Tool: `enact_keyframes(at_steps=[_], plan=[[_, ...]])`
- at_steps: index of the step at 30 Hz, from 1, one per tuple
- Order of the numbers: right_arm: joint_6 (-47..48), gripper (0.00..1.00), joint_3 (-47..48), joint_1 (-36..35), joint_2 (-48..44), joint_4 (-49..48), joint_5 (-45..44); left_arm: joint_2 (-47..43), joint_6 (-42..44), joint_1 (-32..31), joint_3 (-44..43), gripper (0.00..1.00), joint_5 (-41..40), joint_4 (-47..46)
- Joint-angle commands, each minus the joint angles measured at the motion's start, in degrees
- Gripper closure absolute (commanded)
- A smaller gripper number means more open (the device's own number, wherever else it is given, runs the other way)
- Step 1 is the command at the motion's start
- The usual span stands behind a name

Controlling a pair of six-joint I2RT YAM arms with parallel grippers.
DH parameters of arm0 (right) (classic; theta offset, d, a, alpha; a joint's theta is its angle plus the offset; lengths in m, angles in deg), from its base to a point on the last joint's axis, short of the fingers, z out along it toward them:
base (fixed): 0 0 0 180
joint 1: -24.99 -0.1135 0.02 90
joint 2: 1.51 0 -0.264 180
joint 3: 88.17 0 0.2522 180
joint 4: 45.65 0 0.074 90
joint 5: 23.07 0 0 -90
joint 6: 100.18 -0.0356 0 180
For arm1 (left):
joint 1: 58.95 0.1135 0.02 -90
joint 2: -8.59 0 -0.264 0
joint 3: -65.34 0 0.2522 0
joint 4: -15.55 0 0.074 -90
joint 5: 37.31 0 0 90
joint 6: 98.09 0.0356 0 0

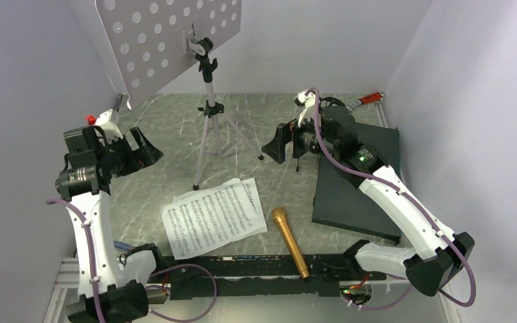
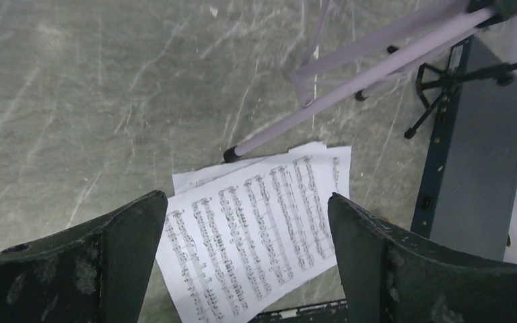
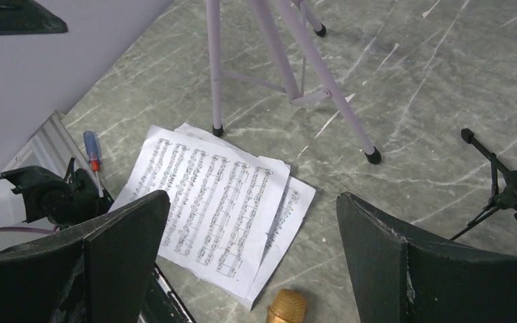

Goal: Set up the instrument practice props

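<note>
Left claw (image 2: pixel 245 202) gapes, facing staff-printed music sheets (image 2: pixel 242 245)

The left gripper (image 2: pixel 246 202) has fingers (image 2: pixel 101 262) of matt black plastic, scuffed pale along their edges; the right gripper (image 3: pixel 252 200) has fingers (image 3: pixel 390 269) that look the same. Beneath both, the table (image 2: pixel 74 101) is grey-green with a marbled stone look, faintly sheened and streaked with pale scratches. Between the left fingers lie the music sheets (image 2: pixel 256 229), matt white paper printed in black. Ahead of them, the music stand (image 2: pixel 350 87) has smooth lilac tubes with a satin painted finish and black rubbery feet. Beside it, the slab (image 2: pixel 471 168) is dark grey, smooth and matt. Just under the right gripper, the microphone (image 3: pixel 287 308) shows a shiny gold mesh head. To its right, the mic stand (image 3: pixel 498 182) is thin and matt black.
</note>
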Motion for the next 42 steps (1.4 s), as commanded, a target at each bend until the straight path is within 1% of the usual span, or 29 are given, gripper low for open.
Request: enact_keyframes(at_steps=[1,8,10,12,17,20,23,25,31,33,34,36,39,42], plan=[[0.5,0.00,1.8,0.0,-0.6,-1.0,1.1,-4.7,-2.0,1.6,-4.1,0.06,-0.1,-3.8],[0.5,0.00,3.0,0.0,0.2,-0.7,2.5,-6.3,-2.8,1.6,-15.3,0.06,-15.0,-3.5],[0.5,0.00,3.4,0.0,0.4,-0.6,2.7,-6.3,-1.5,1.6,-19.0,0.06,-17.5,-3.5],[0.5,0.00,3.5,0.0,0.3,-0.6,2.9,-6.0,1.5,1.6,-22.8,0.06,-17.2,-3.3],[0.2,0.00,3.5,0.0,0.7,-1.0,3.7,-4.5,9.3,1.2,-29.2,0.06,-10.0,-3.1],[0.1,0.00,3.8,0.0,1.0,-1.2,4.0,-3.2,10.2,0.9,-31.5,0.06,-2.5,-4.8],[0.1,0.00,4.0,0.0,1.2,-1.3,4.2,-1.3,8.1,1.0,-32.5,0.06,6.6,-9.2],[0.0,0.00,4.3,0.0,1.2,-1.3,4.4,-0.1,6.1,0.9,-32.4,0.06,10.8,-12.1],[-0.3,0.00,4.8,0.0,0.9,-0.9,4.8,3.1,0.4,0.9,-31.2,0.06,19.6,-18.5],[-0.5,0.00,4.9,0.0,0.7,-0.8,4.9,4.0,-1.1,0.9,-31.2,0.20,22.2,-19.4],[-0.5,0.00,5.1,0.0,0.7,-0.8,4.9,4.4,-2.0,0.9,-31.1,0.25,23.5,-20.0],[-0.7,0.00,5.3,0.0,0.6,-0.8,5.1,4.6,-4.0,0.9,-30.5,0.29,26.5,-21.5],[-0.6,0.00,6.6,0.0,1.1,-0.4,5.9,3.7,-5.4,0.9,-29.5,0.34,28.4,-22.8],[-0.8,0.00,7.5,0.1,1.3,-0.3,6.7,2.2,-6.8,0.9,-28.2,0.34,30.5,-24.1]])
